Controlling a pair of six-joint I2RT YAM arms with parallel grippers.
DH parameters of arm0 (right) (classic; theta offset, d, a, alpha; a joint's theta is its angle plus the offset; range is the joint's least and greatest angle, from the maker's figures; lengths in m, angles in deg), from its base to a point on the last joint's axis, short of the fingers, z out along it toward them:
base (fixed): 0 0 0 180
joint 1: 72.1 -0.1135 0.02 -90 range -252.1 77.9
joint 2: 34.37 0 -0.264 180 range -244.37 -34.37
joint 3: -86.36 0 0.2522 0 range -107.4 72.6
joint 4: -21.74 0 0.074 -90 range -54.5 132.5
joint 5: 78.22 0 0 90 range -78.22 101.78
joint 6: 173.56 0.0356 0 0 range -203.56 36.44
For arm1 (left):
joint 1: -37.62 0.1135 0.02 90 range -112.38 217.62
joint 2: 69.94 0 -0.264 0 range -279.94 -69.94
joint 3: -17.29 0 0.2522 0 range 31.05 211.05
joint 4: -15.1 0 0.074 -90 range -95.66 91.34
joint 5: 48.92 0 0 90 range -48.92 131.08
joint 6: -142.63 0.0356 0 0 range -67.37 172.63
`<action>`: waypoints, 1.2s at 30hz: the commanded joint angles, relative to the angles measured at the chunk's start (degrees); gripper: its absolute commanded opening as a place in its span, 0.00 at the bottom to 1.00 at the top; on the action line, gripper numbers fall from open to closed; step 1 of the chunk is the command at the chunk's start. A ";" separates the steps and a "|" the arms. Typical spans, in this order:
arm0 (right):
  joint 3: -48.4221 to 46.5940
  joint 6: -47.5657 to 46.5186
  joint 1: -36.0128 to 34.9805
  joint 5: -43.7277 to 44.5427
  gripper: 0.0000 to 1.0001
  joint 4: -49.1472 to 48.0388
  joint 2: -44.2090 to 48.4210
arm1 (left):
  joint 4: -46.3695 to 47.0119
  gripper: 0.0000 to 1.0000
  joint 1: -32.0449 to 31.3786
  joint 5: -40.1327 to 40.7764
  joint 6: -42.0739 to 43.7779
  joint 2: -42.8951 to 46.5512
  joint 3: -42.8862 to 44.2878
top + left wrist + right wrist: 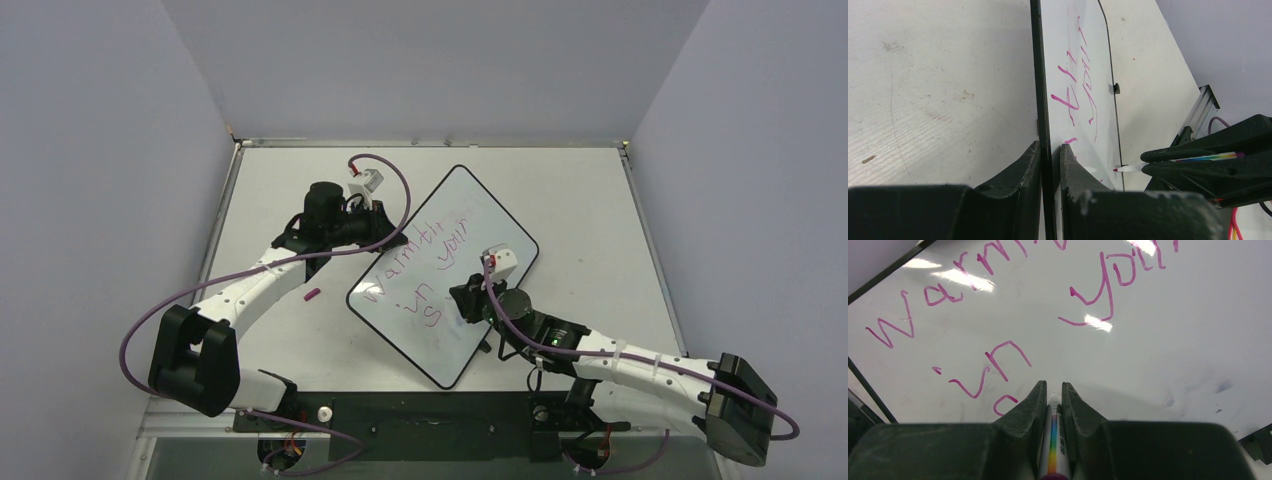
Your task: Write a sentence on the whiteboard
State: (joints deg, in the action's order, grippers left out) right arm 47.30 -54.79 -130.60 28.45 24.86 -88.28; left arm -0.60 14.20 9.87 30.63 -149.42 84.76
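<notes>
Pink sentence [1104, 285] on whiteboard [437, 355], mid-desk. Left gripper [1050, 145] clamps its rim; right gripper [1053, 387] pinches marker [1054, 440] beside last line.

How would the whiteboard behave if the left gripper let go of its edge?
Probably it would tip and drop flat: the whiteboard looks thin and light, tilted up off the table, with only the left gripper pinching its rim. It is likely stiff, since the rim runs straight. Its glossy face may let the pen skid.
</notes>
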 commanded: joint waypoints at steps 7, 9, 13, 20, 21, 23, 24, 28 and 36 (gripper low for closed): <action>-0.84 -0.82 0.55 -2.79 0.00 -3.89 -3.60 | 4.02 0.00 0.39 3.35 4.07 1.28 0.11; -0.77 -0.80 0.54 -2.99 0.00 -3.73 -3.61 | 3.95 0.00 0.40 3.38 4.07 1.34 0.18; 0.03 -0.38 0.50 -3.42 0.00 -3.26 -2.81 | 3.87 0.00 0.40 3.50 4.15 1.51 0.19; 2.96 0.97 0.04 -3.85 0.00 -2.83 -1.22 | 3.87 0.00 0.39 3.51 4.16 1.50 0.18; 3.19 1.08 -0.06 -3.80 0.00 -2.71 -1.09 | 3.87 0.00 0.39 3.51 4.16 1.43 0.22; 3.88 1.45 -0.25 -3.52 0.00 -2.35 -0.78 | 3.87 0.00 0.39 3.52 4.16 1.38 0.25; 4.00 1.59 -0.29 -3.37 0.00 -1.97 -0.68 | 3.87 0.00 0.39 3.52 4.16 1.36 0.25; 4.20 1.84 -0.27 -1.62 0.00 -0.52 -0.17 | 3.87 0.00 0.39 3.43 4.15 1.37 0.22; 1.05 1.33 0.69 0.91 0.00 0.77 -1.43 | 3.86 0.00 0.38 3.43 4.06 1.37 0.29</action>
State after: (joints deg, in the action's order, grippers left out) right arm 50.45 -52.89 -130.34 26.74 22.79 -88.56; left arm -0.60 14.20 10.01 30.61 -149.44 84.72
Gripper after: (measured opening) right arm 0.097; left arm 0.111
